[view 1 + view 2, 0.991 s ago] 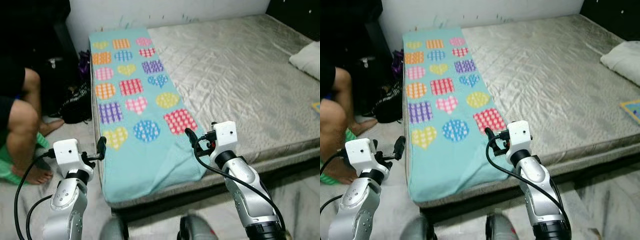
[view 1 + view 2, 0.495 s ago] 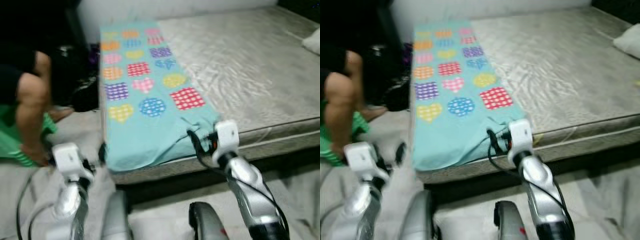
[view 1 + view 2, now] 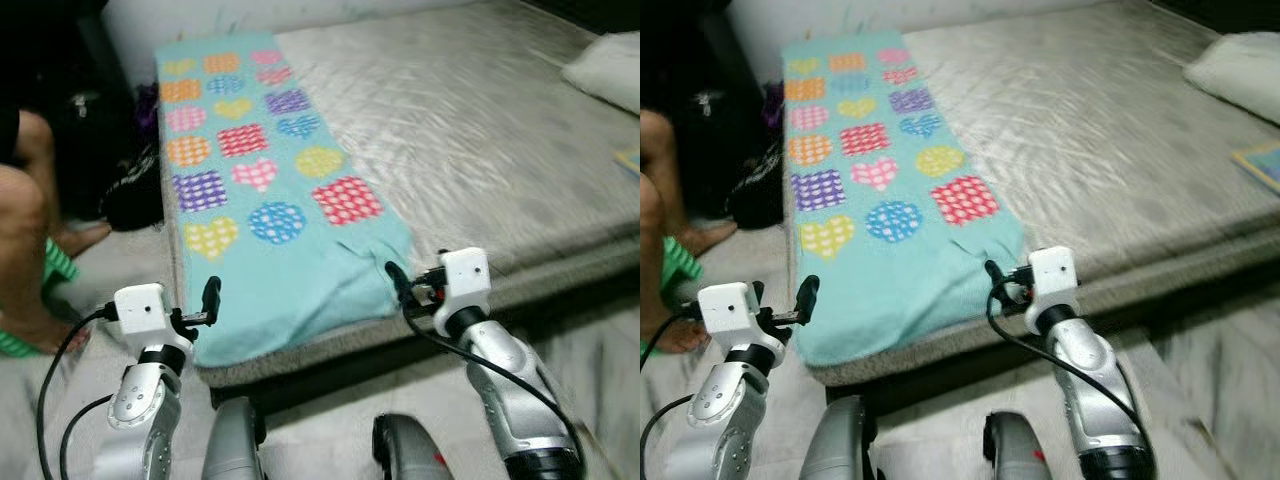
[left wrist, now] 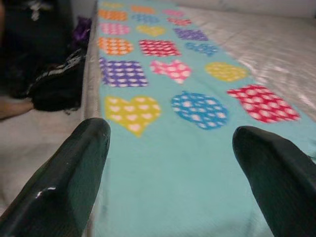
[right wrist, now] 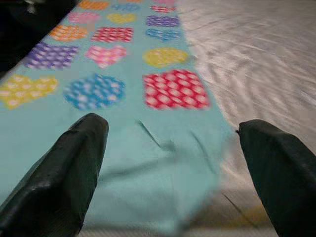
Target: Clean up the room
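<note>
A teal blanket [image 3: 260,200] printed with coloured hearts, squares and circles lies lengthwise along the left side of a grey mattress [image 3: 480,130]. Its near end is a little rumpled and hangs over the mattress edge. My left gripper [image 3: 208,300] hovers just in front of the blanket's near left corner. In the left wrist view its fingers [image 4: 74,182] stand wide apart over the teal cloth [image 4: 163,163]. My right gripper [image 3: 395,282] is at the near right corner, open as well, with the rumpled cloth [image 5: 148,143] between and beyond its fingers. Neither holds anything.
A person's bare legs [image 3: 20,230] are at the far left beside the bed, by something green [image 3: 55,265]. A dark bag [image 3: 130,195] lies on the floor against the mattress. A white pillow [image 3: 605,60] and a small blue-yellow item [image 3: 630,160] are at the right.
The whole picture swayed as the camera moved. Both grippers stay open in front of the blanket's near end, and the blanket is now more rumpled by the near right corner.
</note>
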Controlling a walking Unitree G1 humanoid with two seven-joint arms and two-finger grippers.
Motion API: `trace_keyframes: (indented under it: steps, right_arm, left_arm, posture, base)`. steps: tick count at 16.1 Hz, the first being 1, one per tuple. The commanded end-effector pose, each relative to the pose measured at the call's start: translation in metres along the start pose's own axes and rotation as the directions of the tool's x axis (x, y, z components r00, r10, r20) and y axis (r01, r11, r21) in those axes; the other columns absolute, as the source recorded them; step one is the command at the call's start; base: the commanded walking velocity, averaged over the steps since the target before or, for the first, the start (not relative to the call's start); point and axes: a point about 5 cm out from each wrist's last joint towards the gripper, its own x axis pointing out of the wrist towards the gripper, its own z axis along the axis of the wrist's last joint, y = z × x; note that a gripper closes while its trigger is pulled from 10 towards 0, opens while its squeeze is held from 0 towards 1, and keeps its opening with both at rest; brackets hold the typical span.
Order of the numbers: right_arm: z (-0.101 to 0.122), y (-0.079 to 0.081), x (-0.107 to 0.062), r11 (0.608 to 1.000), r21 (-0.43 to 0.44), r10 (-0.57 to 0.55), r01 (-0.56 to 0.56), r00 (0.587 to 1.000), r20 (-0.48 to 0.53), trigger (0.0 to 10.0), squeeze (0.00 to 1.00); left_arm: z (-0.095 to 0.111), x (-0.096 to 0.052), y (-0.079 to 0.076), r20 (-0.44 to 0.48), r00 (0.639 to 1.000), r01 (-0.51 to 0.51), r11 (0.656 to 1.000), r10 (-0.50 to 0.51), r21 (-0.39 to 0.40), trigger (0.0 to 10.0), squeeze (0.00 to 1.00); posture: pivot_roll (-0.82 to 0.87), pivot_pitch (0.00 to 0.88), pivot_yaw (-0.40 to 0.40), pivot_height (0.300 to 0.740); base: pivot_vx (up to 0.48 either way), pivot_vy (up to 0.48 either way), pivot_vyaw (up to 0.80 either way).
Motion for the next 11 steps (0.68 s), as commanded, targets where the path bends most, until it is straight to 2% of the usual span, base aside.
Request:
trace_keyframes:
  steps: [1, 3, 11]
  right_arm:
    - [0.0015, 0.0011, -0.0007, 1.0, -0.007, 0.007, -0.007, 1.0, 0.008, 10.0, 0.0]
    - [0.0009, 0.001, -0.0011, 1.0, -0.009, 0.008, -0.008, 1.0, 0.007, 10.0, 0.0]
    - [-0.0007, -0.0008, -0.0015, 1.0, -0.024, 0.01, -0.01, 1.0, 0.001, 10.0, 0.0]
  left_arm:
    - [0.0039, 0.0018, 0.0009, 0.012, 1.0, 0.003, 1.0, -0.003, 0.008, 10.0, 0.0]
    - [0.0035, 0.0017, 0.0007, 0.009, 1.0, 0.002, 1.0, -0.002, 0.009, 10.0, 0.0]
    - [-0.0003, 0.0032, 0.0027, -0.017, 0.999, -0.045, 0.999, 0.045, -0.013, 10.0, 0.0]
  posture:
    - [-0.15, 0.117, 0.032, 0.59]
    - [-0.14, 0.115, 0.032, 0.59]
    - [-0.14, 0.118, 0.027, 0.59]
  base:
    - [0.431, 0.0, 0.0]
    - [0.362, 0.0, 0.0]
    - [0.0, 0.0, 0.0]
